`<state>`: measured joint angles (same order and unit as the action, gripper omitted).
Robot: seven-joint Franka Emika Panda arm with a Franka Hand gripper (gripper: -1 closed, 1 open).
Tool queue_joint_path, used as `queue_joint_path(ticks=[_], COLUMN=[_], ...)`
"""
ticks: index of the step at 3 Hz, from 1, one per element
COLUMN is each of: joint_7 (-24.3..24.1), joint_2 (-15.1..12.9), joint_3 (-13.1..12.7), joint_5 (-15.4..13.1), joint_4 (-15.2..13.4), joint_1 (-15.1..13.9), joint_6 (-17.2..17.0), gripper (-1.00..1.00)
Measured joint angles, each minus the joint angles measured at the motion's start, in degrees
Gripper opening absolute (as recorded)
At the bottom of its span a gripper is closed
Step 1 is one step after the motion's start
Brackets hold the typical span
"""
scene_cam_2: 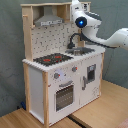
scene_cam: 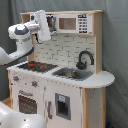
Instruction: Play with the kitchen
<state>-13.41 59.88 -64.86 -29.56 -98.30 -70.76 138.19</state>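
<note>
stands on a wooden floor (scene_cam_2: 30, 119) in both exterior views: the kitchen (scene_cam: 60, 75), white panels with light-wood edges, tall and boxy. looks rigid and far too bulky to lift; probably meant to be worked part by part. likely handholds: the black faucet (scene_cam: 85, 58) arching over the steel sink (scene_cam: 71, 74), thin and stiff, maybe able to swivel; the oven door (scene_cam_2: 64, 96) with a bar handle along its top, hinged and light by the look of it; small knobs (scene_cam_2: 57, 76) above it, smooth and round, apt to slip under a loose pinch. red-ringed stovetop (scene_cam_2: 52, 59) flat, nothing to grip. grey hood (scene_cam_2: 49, 20) up under the top shelf. arm raised at upper-shelf height; pincer (scene_cam: 49, 22) close by the microwave in the first exterior view, touching or not cannot be told. cannot tell whether open or closed, or holding anything.
</note>
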Motion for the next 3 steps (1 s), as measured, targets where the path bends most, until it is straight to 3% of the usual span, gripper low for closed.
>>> queue_joint_path(ticks=[2,3], joint_7=[0.6,1.6], joint_2=[-0.6,-0.6], joint_3=[-4.9,-1.4], joint_5=[0.0,0.0], joint_4=[8.1,11.2], joint_1=[-6.4,-4.2], joint_6=[1.2,-1.4], gripper=[1.00,1.00])
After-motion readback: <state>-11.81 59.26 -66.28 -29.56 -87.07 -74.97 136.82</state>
